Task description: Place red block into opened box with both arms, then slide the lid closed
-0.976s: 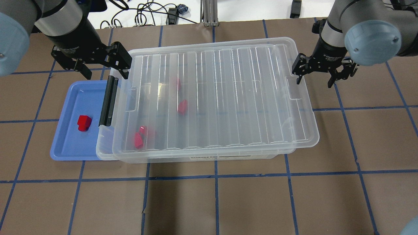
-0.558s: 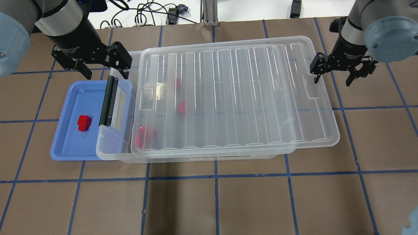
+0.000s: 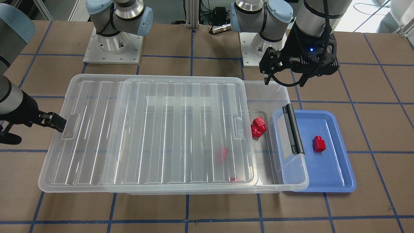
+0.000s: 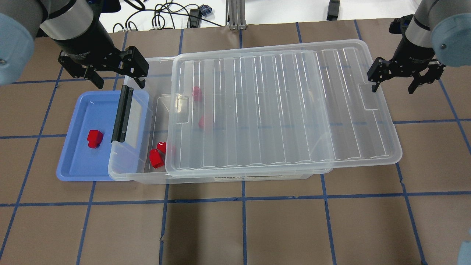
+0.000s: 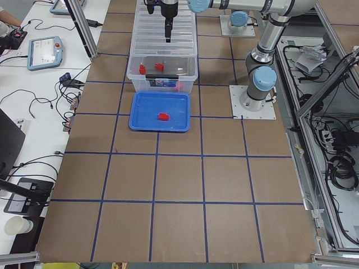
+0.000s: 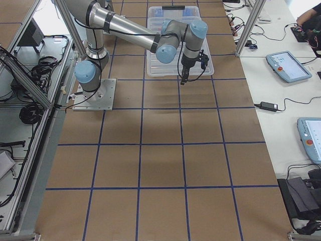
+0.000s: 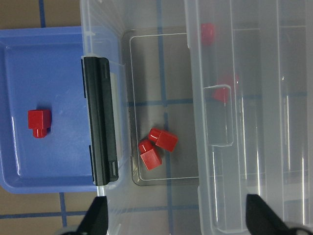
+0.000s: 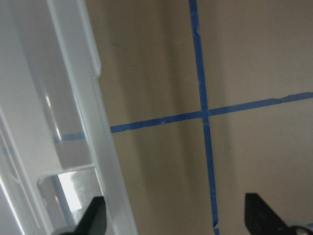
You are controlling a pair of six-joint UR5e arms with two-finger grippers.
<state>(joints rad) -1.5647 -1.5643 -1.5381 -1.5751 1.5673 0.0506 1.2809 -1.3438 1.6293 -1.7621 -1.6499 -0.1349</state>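
Observation:
One red block (image 4: 94, 138) lies in the blue tray (image 4: 73, 162), left of the box (image 4: 235, 179). Several more red blocks (image 4: 156, 158) sit inside the box. The lid (image 4: 279, 110) rests on the box, shifted right so the left end by the black latch bar (image 4: 122, 113) is uncovered. My left gripper (image 4: 119, 84) hangs open above the box's back left corner, holding nothing. My right gripper (image 4: 392, 89) is open at the lid's right end, one finger at the notch. The left wrist view looks down on the tray's red block (image 7: 38, 123) and the uncovered blocks (image 7: 156, 147).
The blue tray is tucked under the box's left end. Cables (image 4: 162, 18) and an aluminium post (image 4: 235, 14) stand beyond the table's far edge. Brown paper with blue tape lines covers the table (image 4: 235, 228).
The lid has slid to the right along with my right gripper, uncovering the box's left end and the blocks there. The left arm has stayed still.

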